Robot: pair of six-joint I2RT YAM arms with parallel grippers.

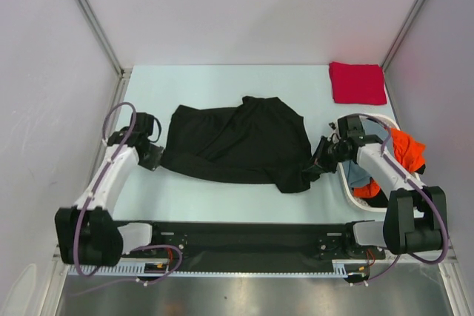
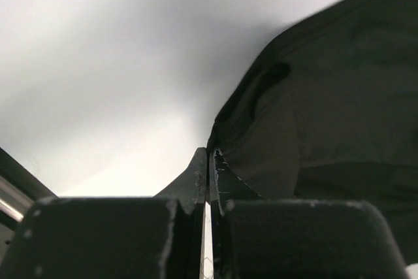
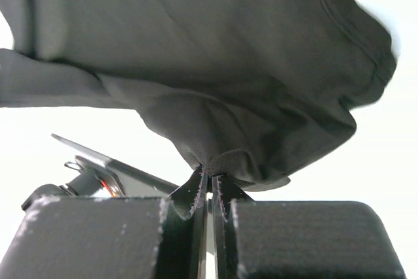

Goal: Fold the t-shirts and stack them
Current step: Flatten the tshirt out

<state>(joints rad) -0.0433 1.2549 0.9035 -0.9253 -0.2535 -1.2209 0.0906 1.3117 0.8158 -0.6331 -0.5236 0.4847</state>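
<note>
One black t-shirt (image 1: 237,142) lies rumpled mid-tabletop (image 1: 222,86), and one red t-shirt (image 1: 357,83) sits folded at the far right corner. One orange t-shirt (image 1: 407,149) and one grey-blue t-shirt (image 1: 358,175) are in the single white basket (image 1: 352,199) at right. The right gripper (image 3: 209,178) pinches the black one's right edge; the left gripper (image 2: 208,161) is pressed together at its left edge.

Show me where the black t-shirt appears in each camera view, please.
Top external: black t-shirt spread centrally, between the arms.
Left wrist: right side, edge in left end effector.
Right wrist: upper part, pinched by right end effector.
Shared landmark: both end effectors at the t-shirt's ends.
</note>
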